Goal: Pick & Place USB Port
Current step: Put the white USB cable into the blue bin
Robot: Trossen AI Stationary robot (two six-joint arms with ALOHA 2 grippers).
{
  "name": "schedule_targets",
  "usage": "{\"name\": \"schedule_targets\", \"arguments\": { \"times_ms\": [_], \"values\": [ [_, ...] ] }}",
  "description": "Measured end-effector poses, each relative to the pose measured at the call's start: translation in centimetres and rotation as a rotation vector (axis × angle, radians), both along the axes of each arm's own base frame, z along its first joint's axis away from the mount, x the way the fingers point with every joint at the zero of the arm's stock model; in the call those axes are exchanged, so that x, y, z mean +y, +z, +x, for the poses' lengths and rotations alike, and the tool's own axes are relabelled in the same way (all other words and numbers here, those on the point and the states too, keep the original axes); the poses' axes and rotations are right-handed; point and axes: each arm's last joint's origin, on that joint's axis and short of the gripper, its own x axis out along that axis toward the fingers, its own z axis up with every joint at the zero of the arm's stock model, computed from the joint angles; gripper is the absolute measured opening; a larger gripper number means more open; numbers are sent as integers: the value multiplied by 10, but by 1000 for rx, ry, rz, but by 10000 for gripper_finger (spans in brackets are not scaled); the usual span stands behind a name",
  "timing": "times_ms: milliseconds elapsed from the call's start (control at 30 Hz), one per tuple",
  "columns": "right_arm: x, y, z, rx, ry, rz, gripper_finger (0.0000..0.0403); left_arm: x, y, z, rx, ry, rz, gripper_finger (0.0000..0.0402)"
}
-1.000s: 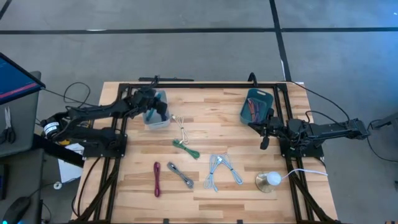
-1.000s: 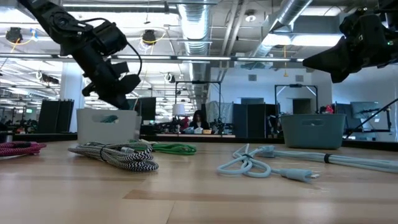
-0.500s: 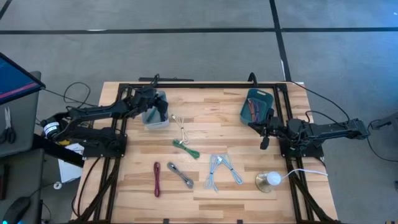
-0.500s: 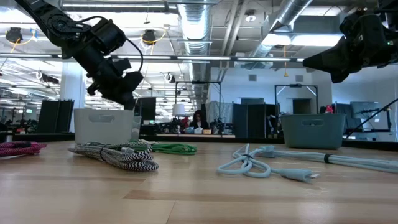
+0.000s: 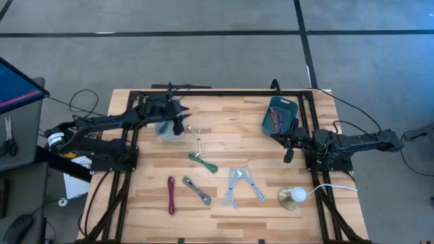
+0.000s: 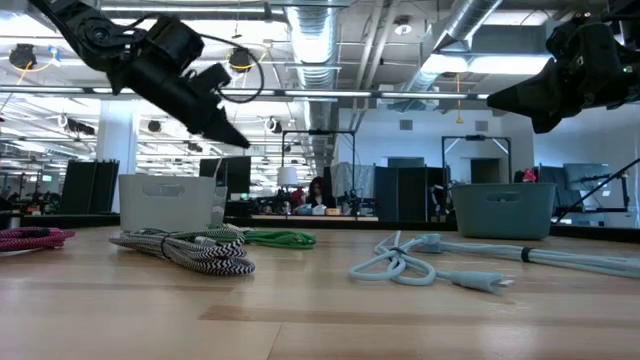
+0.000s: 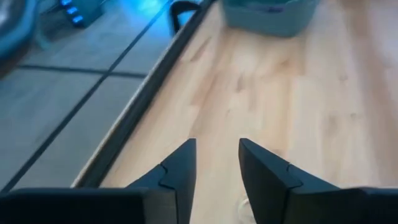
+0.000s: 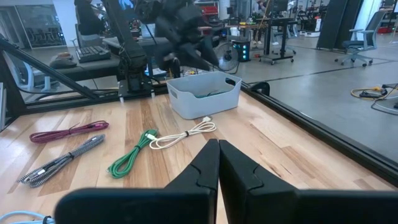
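Hovering above the white bin (image 5: 169, 130) at the table's (image 5: 224, 203) far left, my left gripper (image 5: 182, 115) holds nothing, its two fingers (image 7: 180, 168) parted with only bare wood showing between them. My right gripper (image 5: 285, 144) waits over the right side, just beside the teal bin (image 5: 278, 112), fingers pressed together and empty. Cables lie loose on the wood: a cream one (image 5: 198, 141) just beside the white bin, a green one (image 5: 203, 163), a magenta one (image 5: 171, 194), a braided black-and-white one (image 5: 196, 191) and a pale blue one (image 5: 241, 184).
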Motion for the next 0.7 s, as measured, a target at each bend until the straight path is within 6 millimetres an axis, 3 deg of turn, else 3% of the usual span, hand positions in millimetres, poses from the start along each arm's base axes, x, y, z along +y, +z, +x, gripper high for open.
{"name": "schedule_targets", "arguments": {
  "times_ms": [400, 700],
  "values": [
    [0, 0, 0, 0, 0, 0, 0, -42, 8, 21, 18, -205, 55, 119],
    [0, 0, 0, 0, 0, 0, 0, -77, 1, 27, 190, -193, 287, 149]
  ]
}}
